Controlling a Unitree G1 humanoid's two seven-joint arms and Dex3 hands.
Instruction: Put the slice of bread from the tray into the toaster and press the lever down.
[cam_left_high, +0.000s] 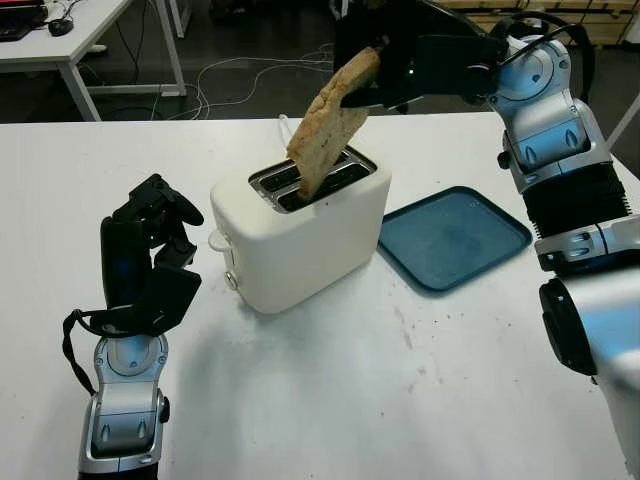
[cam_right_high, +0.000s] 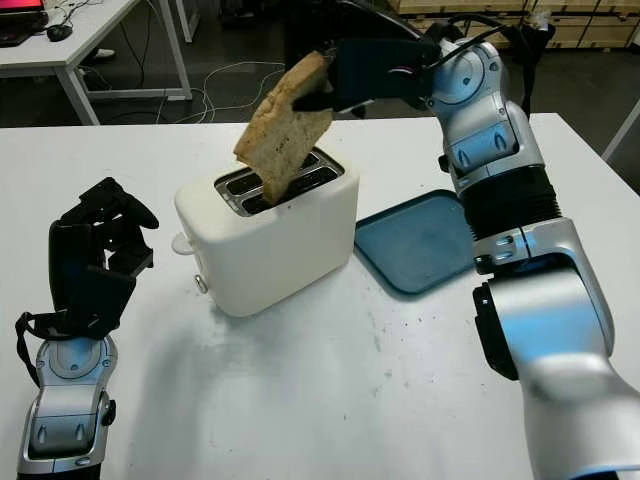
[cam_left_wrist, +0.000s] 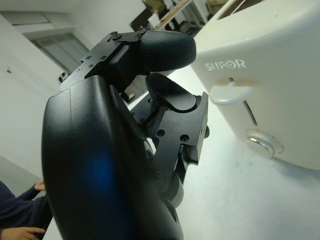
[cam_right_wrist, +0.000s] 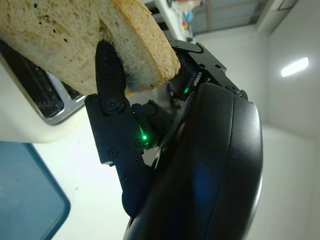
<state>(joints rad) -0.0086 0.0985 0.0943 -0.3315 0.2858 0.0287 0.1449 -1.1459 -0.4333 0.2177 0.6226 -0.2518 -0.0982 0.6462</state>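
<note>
A white toaster (cam_left_high: 300, 235) stands mid-table with two slots on top and its lever (cam_left_wrist: 231, 92) on the left end, raised. My right hand (cam_left_high: 375, 85) is shut on a slice of bread (cam_left_high: 332, 122) by its top edge, holding it tilted above the toaster; the slice's lower corner dips into the nearer slot (cam_left_high: 322, 186). In the right wrist view a black finger (cam_right_wrist: 107, 70) presses against the bread (cam_right_wrist: 60, 40). The blue tray (cam_left_high: 455, 237) lies bare to the toaster's right. My left hand (cam_left_high: 150, 240) hovers left of the toaster, fingers curled, holding nothing.
The white table (cam_left_high: 380, 400) stretches toward me with bare room in front of the toaster. Beyond its far edge are a floor with cables (cam_left_high: 240, 80) and another desk (cam_left_high: 60, 40). A person's sleeve and hand (cam_left_wrist: 15, 220) appear in the left wrist view.
</note>
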